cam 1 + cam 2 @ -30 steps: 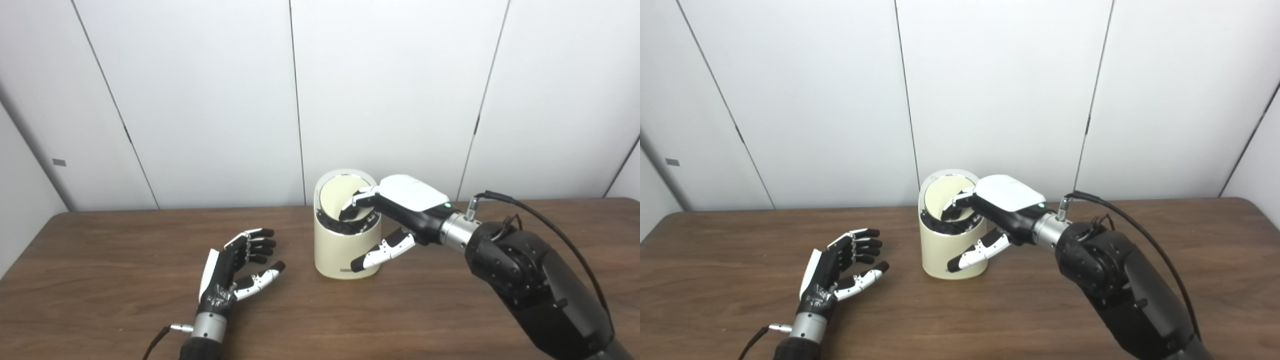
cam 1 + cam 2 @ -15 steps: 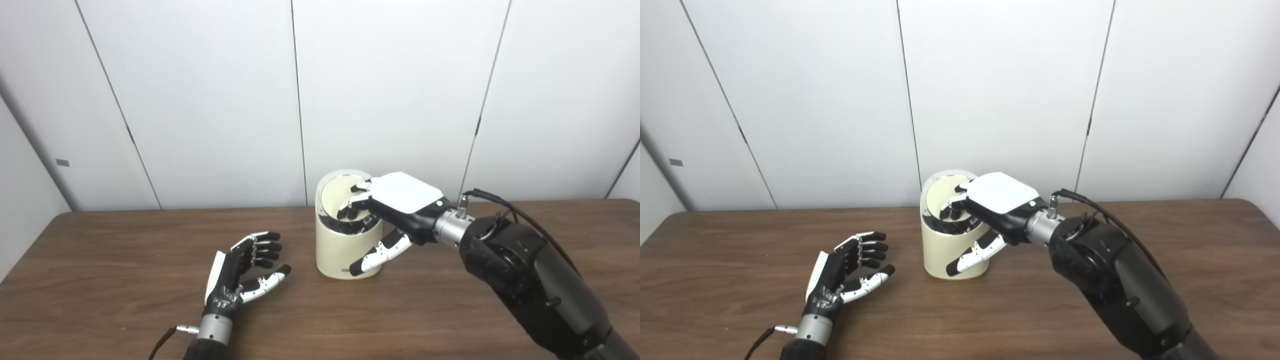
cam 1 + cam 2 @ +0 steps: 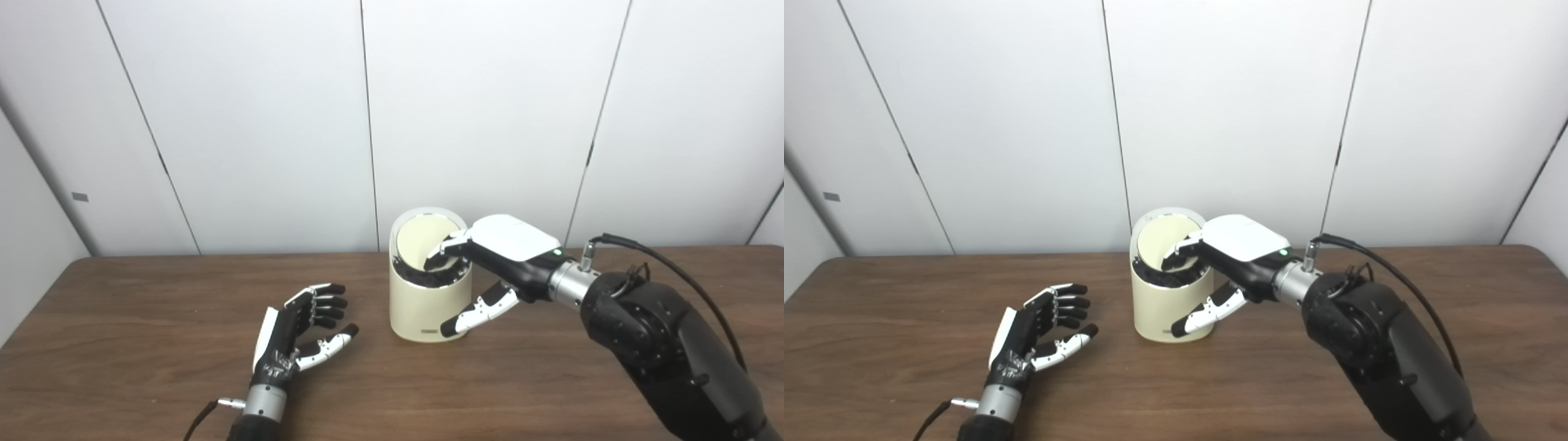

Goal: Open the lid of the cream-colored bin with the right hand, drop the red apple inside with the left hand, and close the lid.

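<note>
Lid [image 3: 424,239] down, no apple in sight.
Right robot hand [image 3: 490,263] fingers spread at the bin [image 3: 429,306] rim; left robot hand [image 3: 300,337] open, empty.

Cream bin [image 3: 429,306] (dark band around the lid) on brown wood-grain table [image 3: 153,318].

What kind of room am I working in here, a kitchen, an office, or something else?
Most likely a lab or test booth rather than a kitchen: plain white wall panels close behind, a brown wooden table, and on it only a cream-colored bin between the two robot hands.
</note>
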Robot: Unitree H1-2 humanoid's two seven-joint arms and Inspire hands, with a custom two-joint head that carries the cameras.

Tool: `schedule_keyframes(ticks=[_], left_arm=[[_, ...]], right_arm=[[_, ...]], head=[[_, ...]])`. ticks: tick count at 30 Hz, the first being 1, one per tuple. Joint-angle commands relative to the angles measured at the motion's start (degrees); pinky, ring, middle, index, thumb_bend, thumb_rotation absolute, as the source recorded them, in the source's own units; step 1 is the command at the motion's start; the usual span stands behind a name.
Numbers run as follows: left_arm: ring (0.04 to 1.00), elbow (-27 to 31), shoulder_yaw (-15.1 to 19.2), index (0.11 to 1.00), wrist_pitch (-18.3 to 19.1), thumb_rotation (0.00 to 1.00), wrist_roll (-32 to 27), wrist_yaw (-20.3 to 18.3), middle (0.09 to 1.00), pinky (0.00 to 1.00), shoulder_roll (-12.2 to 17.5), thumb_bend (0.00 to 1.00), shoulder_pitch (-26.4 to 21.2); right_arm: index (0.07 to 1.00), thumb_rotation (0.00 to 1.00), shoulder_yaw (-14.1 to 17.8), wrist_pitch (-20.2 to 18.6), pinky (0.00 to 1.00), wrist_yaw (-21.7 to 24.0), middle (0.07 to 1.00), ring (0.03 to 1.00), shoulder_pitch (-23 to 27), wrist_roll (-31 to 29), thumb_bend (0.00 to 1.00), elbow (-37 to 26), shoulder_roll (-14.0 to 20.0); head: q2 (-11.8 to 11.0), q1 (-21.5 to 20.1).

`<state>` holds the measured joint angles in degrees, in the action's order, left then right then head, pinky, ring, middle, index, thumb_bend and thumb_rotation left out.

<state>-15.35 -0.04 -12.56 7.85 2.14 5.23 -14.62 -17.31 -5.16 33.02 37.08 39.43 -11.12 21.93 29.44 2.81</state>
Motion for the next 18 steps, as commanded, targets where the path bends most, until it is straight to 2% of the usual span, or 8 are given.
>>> schedule_keyframes(ticks=[1, 6, 8, 12, 15, 18], left_arm=[[0.629, -0.5, -0.2, 0.712, -0.2, 0.0, -0.5, 0.2, 0.654, 0.6, -0.6, 0.58, 2.3], [0.624, -0.6, -0.4, 0.712, -0.5, 0.0, -0.1, 0.3, 0.653, 0.6, -0.5, 0.58, 2.3], [0.621, -0.5, -0.4, 0.71, -0.4, 0.0, -0.1, 0.3, 0.651, 0.59, -0.6, 0.57, 2.2], [0.625, -0.5, -0.4, 0.711, -0.5, 0.0, -0.1, 0.3, 0.654, 0.6, -0.7, 0.57, 2.3], [0.624, -0.5, -0.4, 0.708, -0.8, 0.0, -0.1, 0.3, 0.653, 0.59, -0.7, 0.58, 2.3], [0.626, -0.3, -0.4, 0.71, -0.8, 0.0, -0.2, 0.2, 0.654, 0.59, -0.6, 0.57, 2.4]], right_arm=[[0.726, 0.54, 2.7, 0.4, 0.86, -3.0, 0.735, 0.85, 2.5, -1.9, 0.63, -2.2, -0.1], [0.716, 0.57, 5.1, 1.0, 0.74, -5.5, 0.729, 0.838, 2.2, -2.9, 0.62, -2.5, -0.1], [0.711, 0.54, 6.2, 0.9, 0.69, -6.8, 0.726, 0.829, 1.4, -3.1, 0.62, -3.2, -0.1], [0.731, 0.52, 7.9, -0.1, 0.67, -8.1, 0.758, 0.823, 0.0, -4.6, 0.62, -3.9, -0.5], [0.784, 0.51, 9.6, 1.4, 0.67, -10.1, 0.81, 0.821, -1.9, -7.1, 0.61, -3.5, -0.8], [0.828, 0.4, 11.4, 2.8, 0.69, -12.3, 0.847, 0.826, -4.5, -10.4, 0.63, -2.7, -1.1]], head=[[0.1, 0.1], [0.1, 0.1], [0.2, 0.0], [0.2, 0.1], [0.2, 0.2], [0.2, 0.2]])
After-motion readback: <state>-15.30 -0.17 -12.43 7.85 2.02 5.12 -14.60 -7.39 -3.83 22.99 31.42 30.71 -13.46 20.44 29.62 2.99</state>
